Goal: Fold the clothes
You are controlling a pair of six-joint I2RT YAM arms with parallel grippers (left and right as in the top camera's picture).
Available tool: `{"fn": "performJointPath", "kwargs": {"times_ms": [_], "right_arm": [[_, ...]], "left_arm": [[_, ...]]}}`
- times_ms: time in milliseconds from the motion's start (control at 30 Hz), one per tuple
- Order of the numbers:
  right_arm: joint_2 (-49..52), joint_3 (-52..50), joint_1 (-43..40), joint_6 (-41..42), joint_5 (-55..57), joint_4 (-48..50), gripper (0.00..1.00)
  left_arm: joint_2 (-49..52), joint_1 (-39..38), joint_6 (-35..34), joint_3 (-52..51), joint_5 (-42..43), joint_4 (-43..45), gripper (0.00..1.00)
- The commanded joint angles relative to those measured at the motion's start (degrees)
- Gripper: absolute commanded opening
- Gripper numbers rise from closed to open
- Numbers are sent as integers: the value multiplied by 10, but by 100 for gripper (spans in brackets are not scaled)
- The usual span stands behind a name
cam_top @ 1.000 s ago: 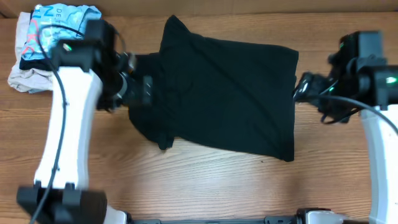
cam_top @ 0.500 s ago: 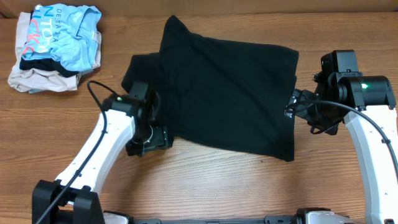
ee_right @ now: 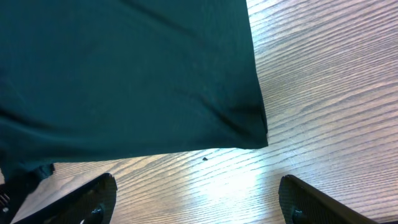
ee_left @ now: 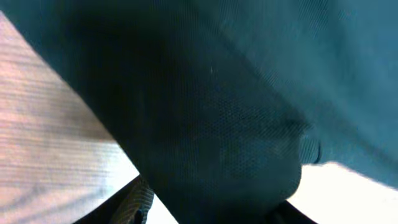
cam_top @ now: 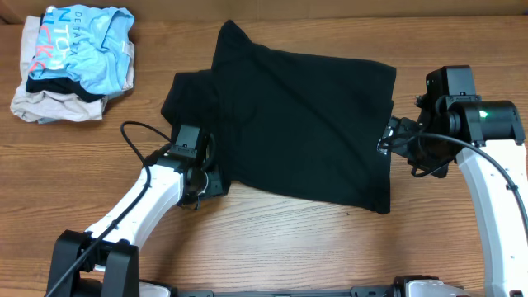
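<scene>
- The left tool [cam_top: 205, 177] is sitting at the bottom left edge of the black T-shirt [cam_top: 297, 124]. In its own camera the dark cloth is filling almost the whole view. I cannot tell if this tool is open or pinching the cloth.
- The right tool [ee_right: 198, 186] is standing wide open and holding nothing. It is waiting just beside the right edge of the T-shirt, close to a corner of the cloth.
- The T-shirt is lying spread out in the middle of the wooden surface [cam_top: 272, 239], between the two tools.
- A light blue shirt [cam_top: 87, 41] is lying on a beige garment [cam_top: 41, 107] in the far left corner, well apart from both tools.
</scene>
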Motion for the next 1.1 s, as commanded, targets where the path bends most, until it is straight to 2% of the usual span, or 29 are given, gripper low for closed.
{"fn": "performJointPath", "kwargs": {"times_ms": [0,100,233,333,433,500,667,867,1067], "right_arm": [[-16,-2,2,5,0,3,87],[-16,-2,2,5,0,3,87],[-16,-2,2,5,0,3,87],[-16,-2,2,5,0,3,87],[-16,-2,2,5,0,3,87],[-16,-2,2,5,0,3,87],[-16,-2,2,5,0,-3,87],[-12,-3,2,5,-4,-31,87],[-9,-37,12,5,-36,-28,84]], "left_arm": [[-8,-3,-8,-5,-58,23,51],[-8,-3,-1,-5,-68,45,49],[-8,-3,11,0,-54,44,34],[-8,-3,23,27,-40,5,26],[-8,-3,37,74,-43,-54,11],[-8,-3,52,111,-45,-86,4],[-8,-3,68,173,-44,-153,4],[-8,-3,81,223,-34,-279,4],[-8,-3,92,222,-1,-321,4]]}}
